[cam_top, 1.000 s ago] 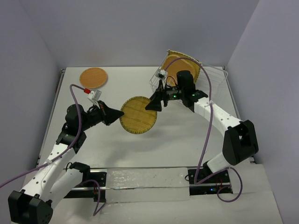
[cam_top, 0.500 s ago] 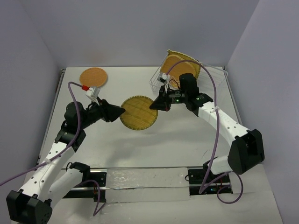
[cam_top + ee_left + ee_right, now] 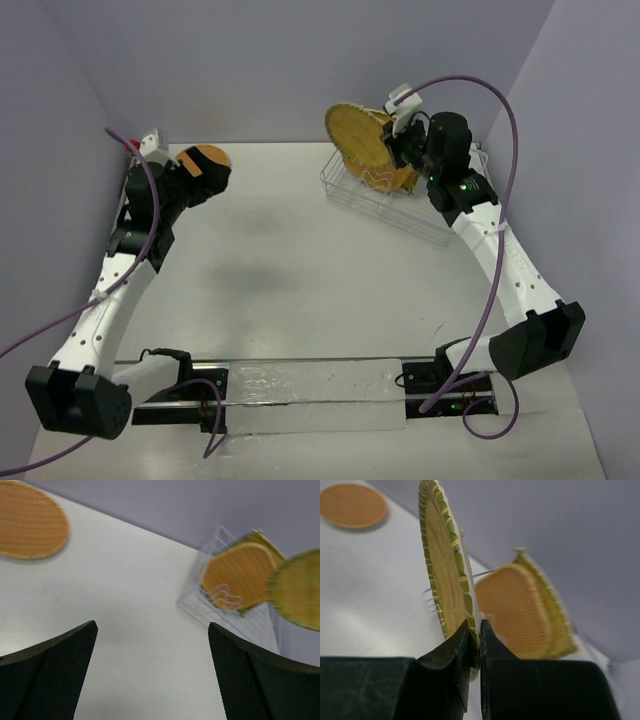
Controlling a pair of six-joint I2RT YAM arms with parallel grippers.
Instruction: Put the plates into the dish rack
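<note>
My right gripper (image 3: pixel 479 630) is shut on the rim of the yellow round plate (image 3: pixel 447 580), holding it on edge. In the top view this plate (image 3: pixel 358 140) hangs over the left end of the wire dish rack (image 3: pixel 425 215), with the right gripper (image 3: pixel 400 140) beside it. An orange rounded square plate (image 3: pixel 515 610) and a yellow woven square plate (image 3: pixel 555 605) stand in the rack. The orange round plate (image 3: pixel 203 157) lies flat at the far left. My left gripper (image 3: pixel 212 182) hovers at that plate's near edge, open and empty (image 3: pixel 152 670).
Grey walls close the table at the back and on both sides. The rack (image 3: pixel 215 607) sits in the far right corner close to the right wall. A metal rail (image 3: pixel 310 385) with both arm bases runs along the near edge.
The left gripper opened and let go of the yellow round plate, then pulled back to the far left. The right gripper shut on that plate and carried it up over the rack.
</note>
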